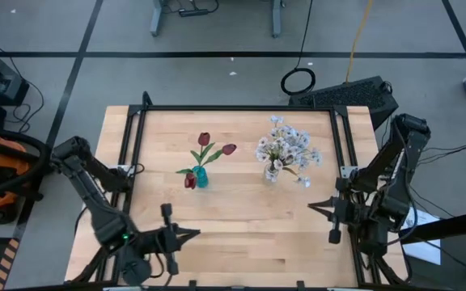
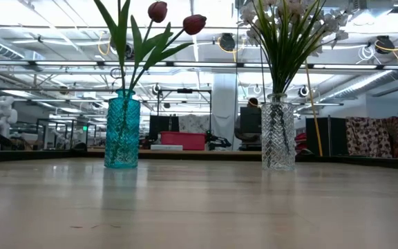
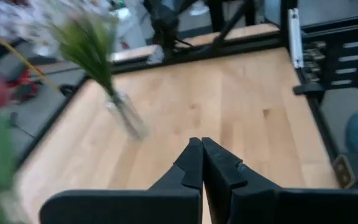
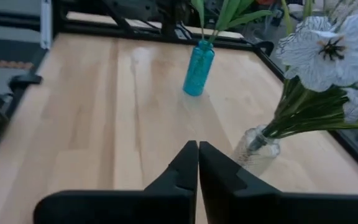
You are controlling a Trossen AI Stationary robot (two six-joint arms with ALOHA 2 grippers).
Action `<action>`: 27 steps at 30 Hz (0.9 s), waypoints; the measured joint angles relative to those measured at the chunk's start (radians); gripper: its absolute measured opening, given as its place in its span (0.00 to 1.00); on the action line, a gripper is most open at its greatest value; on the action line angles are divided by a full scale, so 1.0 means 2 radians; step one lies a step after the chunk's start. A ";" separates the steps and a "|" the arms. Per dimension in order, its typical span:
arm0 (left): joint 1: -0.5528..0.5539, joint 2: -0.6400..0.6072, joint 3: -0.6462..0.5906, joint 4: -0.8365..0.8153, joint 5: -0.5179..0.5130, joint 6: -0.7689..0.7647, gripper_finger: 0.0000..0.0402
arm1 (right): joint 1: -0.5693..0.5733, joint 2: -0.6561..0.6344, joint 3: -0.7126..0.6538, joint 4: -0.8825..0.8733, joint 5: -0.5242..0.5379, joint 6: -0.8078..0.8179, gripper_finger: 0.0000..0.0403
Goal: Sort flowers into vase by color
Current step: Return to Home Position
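Note:
Red tulips (image 1: 205, 140) stand by their stems in a teal vase (image 1: 200, 176) near the table's middle. One more red head (image 1: 189, 181) shows low beside that vase. White flowers (image 1: 285, 145) stand as a bunch in a clear glass vase (image 1: 273, 172) to its right. Both vases stand upright on the wood: the teal vase (image 2: 122, 128) and the clear vase (image 2: 278, 133). My left gripper (image 1: 194, 234) hovers shut near the front left edge, holding nothing (image 3: 199, 144). My right gripper (image 1: 312, 204) hovers shut at the right side, holding nothing (image 4: 197, 146). Neither gripper shows in the low view.
A black frame rail (image 1: 233, 108) runs along the table's far edge and down both sides. Bare wood (image 1: 249, 226) lies between the vases and the near edge. Cables and a dark box (image 1: 354, 93) sit on the floor beyond the far edge.

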 joint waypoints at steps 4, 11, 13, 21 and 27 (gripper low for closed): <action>0.020 0.000 -0.060 0.135 0.049 0.059 0.01 | 0.010 -0.012 -0.030 0.050 0.013 -0.008 0.00; 0.066 0.001 -0.180 0.462 0.225 0.209 0.00 | 0.010 -0.014 -0.121 0.239 0.008 -0.071 0.00; 0.083 0.001 -0.212 0.527 0.253 0.224 0.00 | 0.005 -0.014 -0.142 0.314 0.008 -0.114 0.00; 0.129 -0.034 -0.299 0.606 0.296 0.221 0.00 | -0.056 -0.026 -0.160 0.502 -0.125 -0.359 0.00; 0.118 -0.077 -0.329 0.601 0.299 0.220 0.00 | -0.103 -0.076 -0.160 0.480 -0.175 -0.428 0.00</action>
